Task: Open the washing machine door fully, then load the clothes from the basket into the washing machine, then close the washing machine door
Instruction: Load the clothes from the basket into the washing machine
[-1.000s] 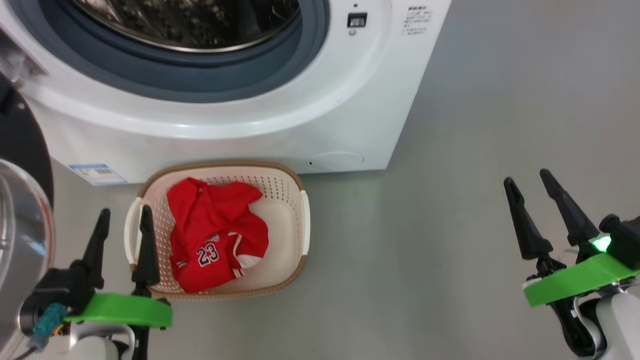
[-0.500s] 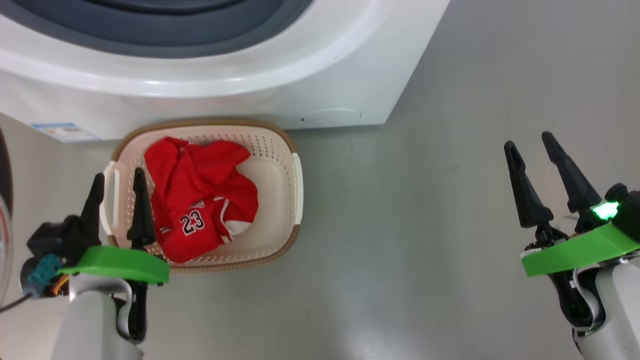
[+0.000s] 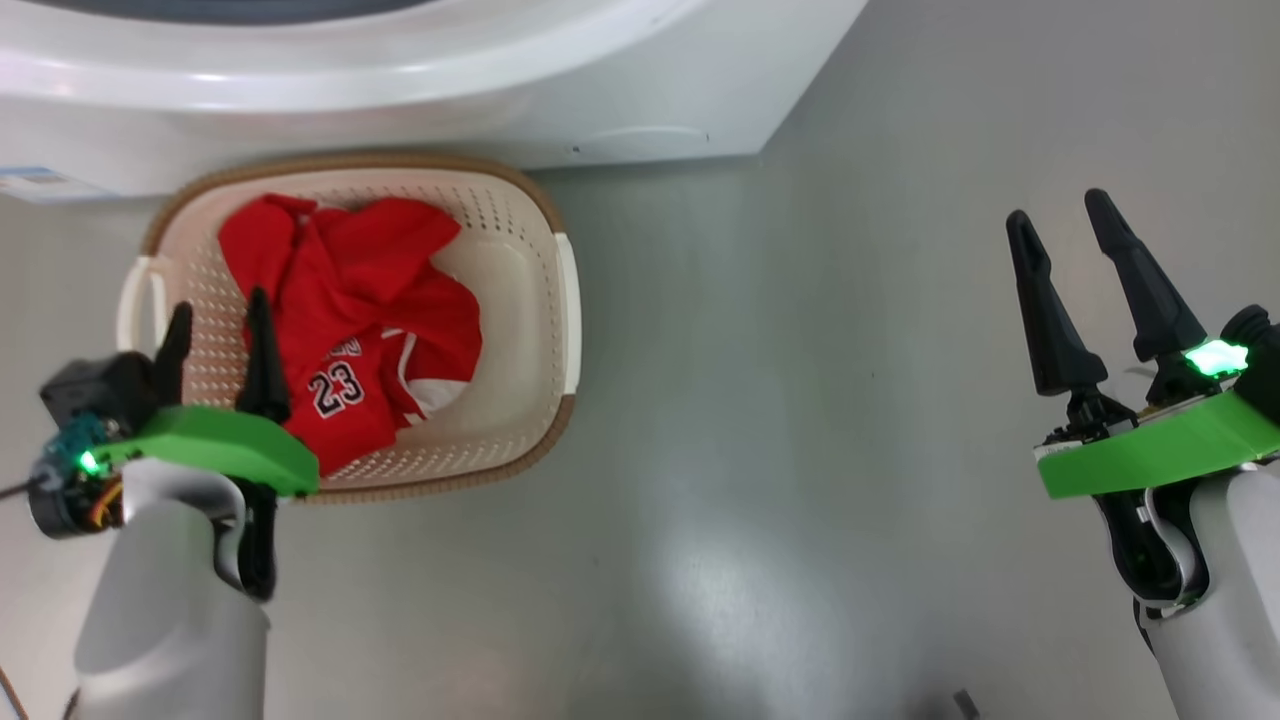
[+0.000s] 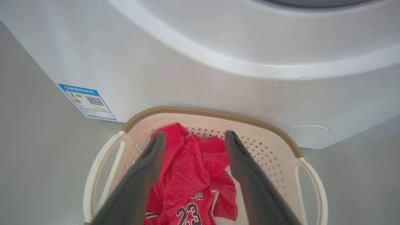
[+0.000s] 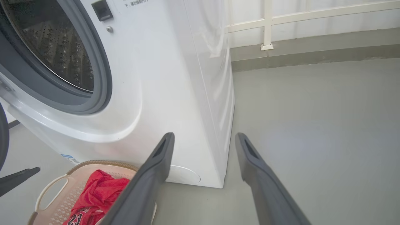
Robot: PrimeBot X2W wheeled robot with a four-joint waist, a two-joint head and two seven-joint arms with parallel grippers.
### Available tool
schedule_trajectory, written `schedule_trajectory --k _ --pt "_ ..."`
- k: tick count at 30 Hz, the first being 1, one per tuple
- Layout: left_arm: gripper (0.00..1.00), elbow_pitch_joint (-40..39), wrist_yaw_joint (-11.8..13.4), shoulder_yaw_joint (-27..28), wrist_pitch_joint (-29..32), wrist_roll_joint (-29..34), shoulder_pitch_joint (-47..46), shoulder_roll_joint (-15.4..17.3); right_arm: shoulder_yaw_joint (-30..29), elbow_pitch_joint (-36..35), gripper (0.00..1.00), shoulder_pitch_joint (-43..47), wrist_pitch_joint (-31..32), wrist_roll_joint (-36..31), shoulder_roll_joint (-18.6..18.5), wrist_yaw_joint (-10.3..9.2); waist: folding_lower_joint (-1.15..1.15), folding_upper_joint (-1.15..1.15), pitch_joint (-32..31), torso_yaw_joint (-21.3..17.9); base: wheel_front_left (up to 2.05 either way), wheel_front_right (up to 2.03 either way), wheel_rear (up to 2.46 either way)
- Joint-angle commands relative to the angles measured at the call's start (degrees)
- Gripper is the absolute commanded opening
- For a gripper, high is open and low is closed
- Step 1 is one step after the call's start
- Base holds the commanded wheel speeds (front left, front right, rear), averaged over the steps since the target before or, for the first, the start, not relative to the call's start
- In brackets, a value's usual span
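Head view, nearest items first. Left gripper at 8 o'clock: both dark fingers spread wide, nothing between them, tips hovering over the near-left part of the basket. Whether they touch the fabric cannot be told. Right gripper at 3 o'clock: fingers likewise spread wide, holding nothing, over bare grey floor, well apart from the basket.

Containers: one basket, cream, perforated, brown rim, two side handles, standing on the floor at 10 o'clock, its far rim just beside the foot of the washing machine. Contents: the clothes, one crumpled red heap lying towards the basket's left half; a strip of the bottom along the right side is bare. One jersey marked 23 with white-and-black trim is on top at the near end. The number of garments in the heap cannot be told.

Left wrist view: the heap lies between and beyond the two fingers; one blue label sits on the machine's lower front at 10 o'clock.

Right wrist view, farthest: one machine, its opening uncovered, showing the grey gasket and perforated steel drum at 10 o'clock. No clothes are seen in the visible part of the drum.
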Motion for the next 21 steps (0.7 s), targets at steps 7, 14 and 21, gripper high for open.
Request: schedule_trajectory --k 7,14,21 --pt "1.0 8.85 0.76 2.51 -0.45 -0.18 -6.32 4.5 2.1 -2.15 1.0 -1.86 -0.68 0.31 0.6 0.09 0.0 0.0 6.72 -2.53 0.0 0.0 0.0" --pt "1.0 15.31 0.59 3.07 -0.45 -0.86 -10.33 6.37 2.89 -2.44 1.0 -3.6 -0.68 0.55 1.31 0.09 0.0 0.0 9.91 -4.22 0.0 0.0 0.0" --pt "1.0 19.82 0.27 1.8 -0.45 -0.57 -13.94 6.98 3.22 -2.79 1.0 -4.6 -0.68 0.6 2.12 0.09 0.0 0.0 12.52 -5.18 0.0 0.0 0.0"
